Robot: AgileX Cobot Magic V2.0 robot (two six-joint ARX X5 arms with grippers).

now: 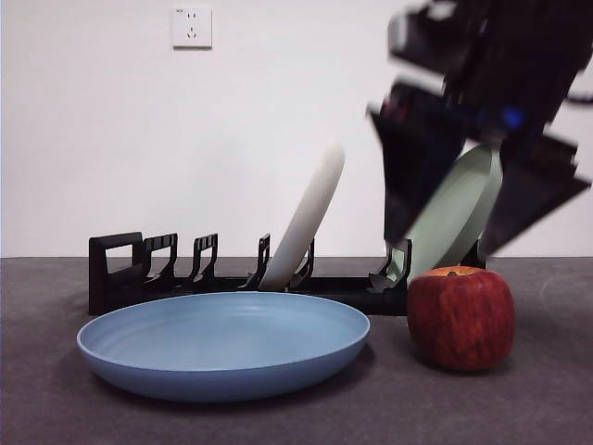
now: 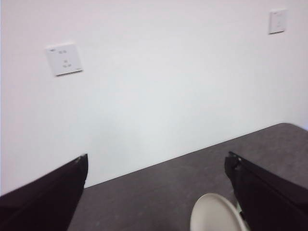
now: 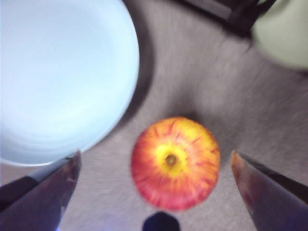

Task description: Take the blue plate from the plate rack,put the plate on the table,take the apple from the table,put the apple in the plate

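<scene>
The blue plate (image 1: 222,343) lies flat on the table (image 1: 547,408), in front of the black plate rack (image 1: 120,269). To its right stands the red and yellow apple (image 1: 460,318), upright and apart from the plate's rim. My right gripper (image 1: 447,241) hangs open directly above the apple without touching it. In the right wrist view the apple (image 3: 175,161) sits centred between the wide-spread jaws of that gripper (image 3: 155,156), stem hollow up, with the blue plate (image 3: 57,72) beside it. My left gripper (image 2: 157,161) is open and holds nothing, raised and facing the wall.
A cream-white plate (image 1: 306,218) leans in the middle of the rack, and a pale green plate (image 1: 463,199) leans at its right end behind the right gripper. The cream plate's rim (image 2: 214,214) shows near the left gripper. A wall socket (image 1: 192,27) is on the back wall.
</scene>
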